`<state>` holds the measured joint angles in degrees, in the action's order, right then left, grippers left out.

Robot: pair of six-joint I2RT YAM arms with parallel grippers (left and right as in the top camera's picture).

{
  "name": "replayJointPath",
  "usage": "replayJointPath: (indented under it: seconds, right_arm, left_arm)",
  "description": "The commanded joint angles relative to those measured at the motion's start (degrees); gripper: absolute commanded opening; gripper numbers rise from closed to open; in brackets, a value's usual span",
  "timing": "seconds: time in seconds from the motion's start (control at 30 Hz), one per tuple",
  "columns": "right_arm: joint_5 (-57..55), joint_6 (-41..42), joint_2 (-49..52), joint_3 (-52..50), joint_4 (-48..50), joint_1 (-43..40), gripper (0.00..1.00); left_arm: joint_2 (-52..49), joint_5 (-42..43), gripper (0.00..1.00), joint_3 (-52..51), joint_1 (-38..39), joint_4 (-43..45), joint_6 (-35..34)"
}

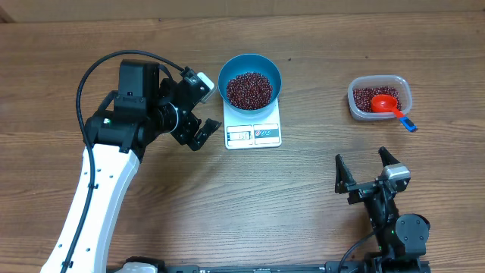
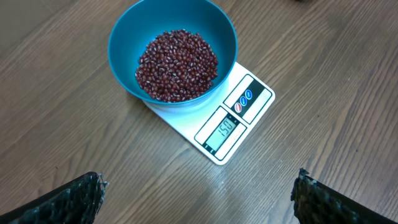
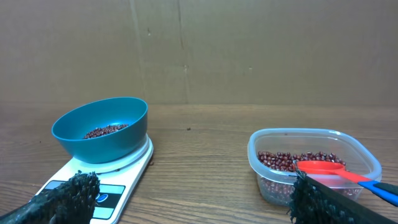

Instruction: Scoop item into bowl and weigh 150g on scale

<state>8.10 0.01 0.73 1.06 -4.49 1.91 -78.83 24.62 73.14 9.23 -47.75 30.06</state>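
Left claw (image 1: 206, 106) released, empty, just left of the scale (image 2: 219, 144), right claw (image 1: 361, 158) spread wide, empty, above bare table (image 1: 288, 205), blue bowl (image 2: 124, 43) on scale, beans (image 2: 177, 65) heaped inside, clear tub (image 1: 403, 86) with red scoop (image 1: 385, 104) well apart.

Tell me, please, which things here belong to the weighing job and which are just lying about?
Part of the job:
- beans
- blue bowl
- white scale
- clear tub
- red scoop

Just there:
- cardboard wall at the back
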Motion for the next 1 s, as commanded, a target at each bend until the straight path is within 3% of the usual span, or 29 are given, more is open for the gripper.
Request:
replayJointPath:
  seconds: [0.0, 0.47, 0.63, 0.97]
  right_arm:
    - [-0.57, 0.37, -0.57, -0.59, 0.28, -0.22, 1.00]
    - [-0.57, 0.37, -0.57, -0.59, 0.28, -0.22, 1.00]
    - [-0.57, 0.37, -0.57, -0.59, 0.28, -0.22, 1.00]
    - [-0.57, 0.37, -0.57, -0.59, 0.28, -0.22, 1.00]
  left_arm:
    - [-0.24, 0.00, 0.99, 1.16, -0.22, -0.46, 0.63]
    - [6.27, -2.67, 1.00, -1.53, -0.33, 0.72, 0.63]
    - [13.03, -2.49, 1.00, -7.98, -0.63, 8.07, 0.50]
    - [26.45, -2.19, 1.00, -24.63, -7.85, 24.02, -16.17]
